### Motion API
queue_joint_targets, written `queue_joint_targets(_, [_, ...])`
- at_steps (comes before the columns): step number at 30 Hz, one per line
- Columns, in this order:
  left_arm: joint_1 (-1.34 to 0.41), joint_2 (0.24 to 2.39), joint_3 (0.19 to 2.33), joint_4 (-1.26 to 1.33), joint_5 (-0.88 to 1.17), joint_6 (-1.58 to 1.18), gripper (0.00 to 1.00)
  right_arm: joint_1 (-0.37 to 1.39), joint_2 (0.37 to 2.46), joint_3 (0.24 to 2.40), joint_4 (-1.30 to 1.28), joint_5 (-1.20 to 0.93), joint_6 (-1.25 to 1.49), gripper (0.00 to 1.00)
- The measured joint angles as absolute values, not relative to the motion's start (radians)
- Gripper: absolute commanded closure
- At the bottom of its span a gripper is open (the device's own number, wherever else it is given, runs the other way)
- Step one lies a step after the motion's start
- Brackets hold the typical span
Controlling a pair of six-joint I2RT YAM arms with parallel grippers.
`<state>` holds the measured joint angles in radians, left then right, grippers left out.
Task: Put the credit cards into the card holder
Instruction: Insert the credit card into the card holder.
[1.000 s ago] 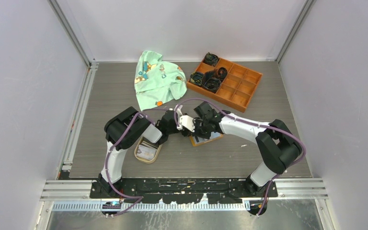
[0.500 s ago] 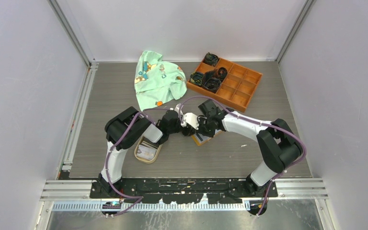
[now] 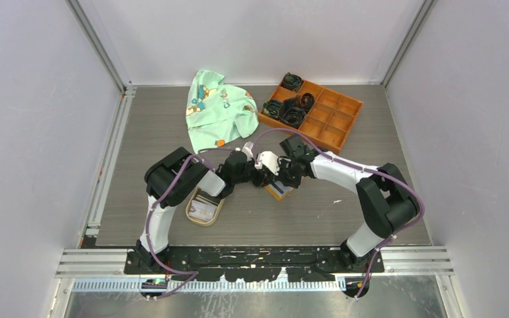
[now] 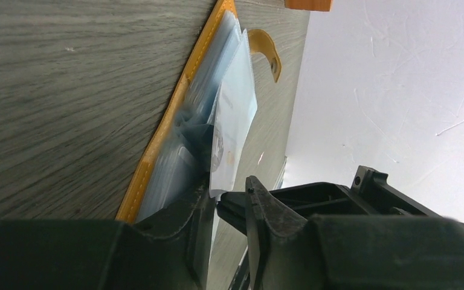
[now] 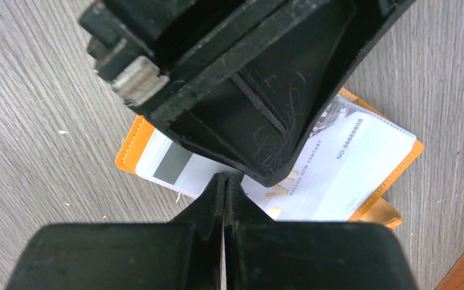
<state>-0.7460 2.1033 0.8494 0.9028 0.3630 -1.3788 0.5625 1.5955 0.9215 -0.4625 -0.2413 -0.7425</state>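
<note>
The orange card holder [image 3: 280,193] lies open on the table, its pale slots [image 5: 362,151] facing up. A white credit card [image 5: 314,175] with a grey block sits in a slot; in the left wrist view the credit card [image 4: 234,124] stands out of it. My left gripper [image 4: 226,194] is slightly open, and the card's end touches only one finger [image 4: 198,208]. My right gripper [image 5: 225,179] is shut with nothing in it, its tips on the card beside the left gripper's finger. Both grippers [image 3: 264,175] meet over the holder. More cards [image 3: 205,209] lie in the tan dish.
The tan oval dish [image 3: 191,213] sits beside the left arm. At the back lie a green printed cloth [image 3: 217,109] and an orange compartmented tray [image 3: 331,122] with dark coiled items. The holder's snap tab [image 5: 388,215] sticks out toward the tray.
The right gripper has moved slightly right and back. The left jaws have parted a little around the card.
</note>
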Motion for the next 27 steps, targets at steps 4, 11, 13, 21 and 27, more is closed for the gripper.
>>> queue_joint_targets(4, [-0.746,2.09,0.85,0.875,0.362,-1.362,0.71,0.552,1.596,0.921,-0.464,-0.244,-0.724,0.99])
queue_joint_targets(11, [-0.744,2.07,0.85,0.838,0.36,-1.344,0.7,0.546,1.598,0.924,-0.463,-0.273,-0.684,0.99])
queue_joint_targets(13, [-0.743,2.065,0.85,0.83,0.36,-1.338,0.7,0.545,1.598,0.926,-0.464,-0.29,-0.677,0.99])
queue_joint_targets(21, [-0.736,2.037,0.85,0.774,0.36,-1.305,0.7,0.545,1.618,0.945,-0.467,-0.335,-0.667,0.99])
queue_joint_targets(27, [-0.733,2.03,0.855,0.749,0.368,-1.297,0.74,0.545,1.639,0.963,-0.47,-0.327,-0.639,0.98])
